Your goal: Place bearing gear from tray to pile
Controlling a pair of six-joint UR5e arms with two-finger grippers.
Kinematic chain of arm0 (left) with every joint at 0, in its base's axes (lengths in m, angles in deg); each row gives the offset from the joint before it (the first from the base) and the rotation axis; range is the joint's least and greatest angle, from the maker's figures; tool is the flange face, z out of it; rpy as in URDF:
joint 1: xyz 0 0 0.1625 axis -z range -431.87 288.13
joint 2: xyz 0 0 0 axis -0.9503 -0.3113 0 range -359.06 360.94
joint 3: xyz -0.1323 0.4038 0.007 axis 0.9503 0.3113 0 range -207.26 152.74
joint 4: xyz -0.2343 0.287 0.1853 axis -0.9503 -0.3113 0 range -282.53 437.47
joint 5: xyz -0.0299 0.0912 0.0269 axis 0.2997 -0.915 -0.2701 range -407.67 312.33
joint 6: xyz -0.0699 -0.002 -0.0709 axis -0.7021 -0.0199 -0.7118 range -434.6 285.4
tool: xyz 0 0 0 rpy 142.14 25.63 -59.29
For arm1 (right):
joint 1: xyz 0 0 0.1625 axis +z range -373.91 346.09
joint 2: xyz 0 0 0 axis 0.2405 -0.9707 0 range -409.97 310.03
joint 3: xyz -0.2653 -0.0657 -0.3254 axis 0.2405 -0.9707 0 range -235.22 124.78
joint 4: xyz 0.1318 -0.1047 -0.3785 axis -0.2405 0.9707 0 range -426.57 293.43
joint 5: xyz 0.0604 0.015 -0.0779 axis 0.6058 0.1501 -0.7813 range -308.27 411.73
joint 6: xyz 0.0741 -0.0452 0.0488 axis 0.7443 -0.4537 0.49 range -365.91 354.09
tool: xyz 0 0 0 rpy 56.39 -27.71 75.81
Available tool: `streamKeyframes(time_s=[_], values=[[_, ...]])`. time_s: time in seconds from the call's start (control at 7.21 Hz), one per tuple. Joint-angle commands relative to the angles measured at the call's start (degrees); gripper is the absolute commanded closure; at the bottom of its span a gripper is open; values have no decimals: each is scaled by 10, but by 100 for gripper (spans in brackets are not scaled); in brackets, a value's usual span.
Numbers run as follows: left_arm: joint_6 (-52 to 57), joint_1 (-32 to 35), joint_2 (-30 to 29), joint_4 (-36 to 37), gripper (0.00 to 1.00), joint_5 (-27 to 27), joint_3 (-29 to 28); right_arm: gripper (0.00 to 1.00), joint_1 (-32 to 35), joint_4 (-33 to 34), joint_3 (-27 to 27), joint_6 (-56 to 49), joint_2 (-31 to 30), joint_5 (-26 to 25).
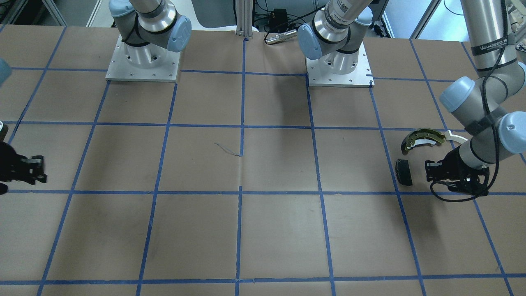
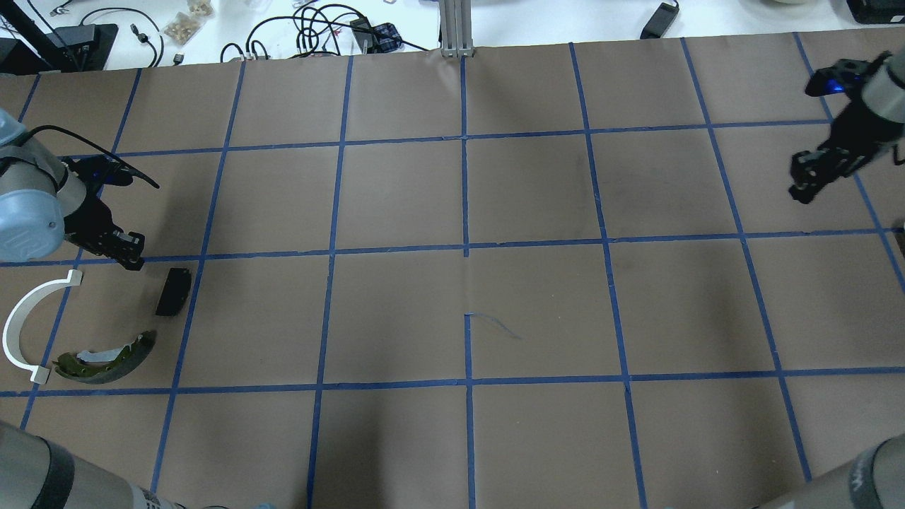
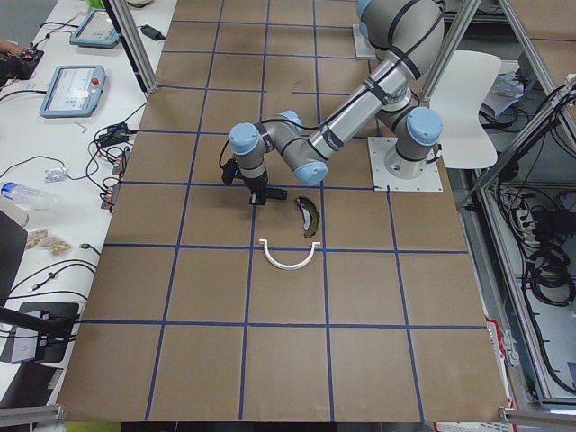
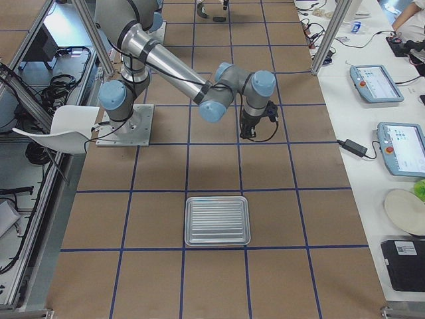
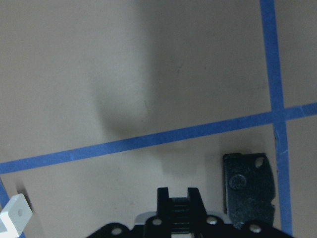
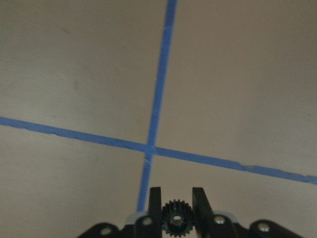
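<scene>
The pile lies at the table's left end: an olive-gold brake shoe [image 2: 106, 357], a white plastic arc [image 2: 28, 325] and a black pad [image 2: 173, 291]. My left gripper [image 2: 131, 254] hangs just beyond the pad [image 5: 250, 191]. Its fingers [image 5: 163, 198] are shut on a small black ribbed piece that looks like a gear seen edge-on [image 5: 180, 208]. My right gripper [image 2: 802, 191] is far off at the right end, above bare paper. It is shut on a small black toothed gear [image 6: 174, 218]. The silver tray [image 4: 218, 220] shows whole only in the exterior right view.
The table is brown paper with a blue tape grid [image 2: 465, 247]. The two arm bases [image 1: 339, 70] stand at the robot's edge. Cables and small items [image 2: 311, 28] lie beyond the far edge. One end of the white arc [image 5: 15, 215] shows in the left wrist view.
</scene>
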Motion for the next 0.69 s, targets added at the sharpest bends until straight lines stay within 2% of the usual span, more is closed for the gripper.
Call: streamKeyframes(time_s=[0.0, 0.28, 0.55], values=[[0, -6, 0, 1, 100, 0, -1, 76, 173, 5, -3, 243, 6, 24], [0, -7, -4, 4, 100, 0, -2, 75, 299, 68, -3, 451, 27, 52], [0, -8, -5, 5, 100, 0, 0, 75, 366, 108, -4, 539, 52, 55]])
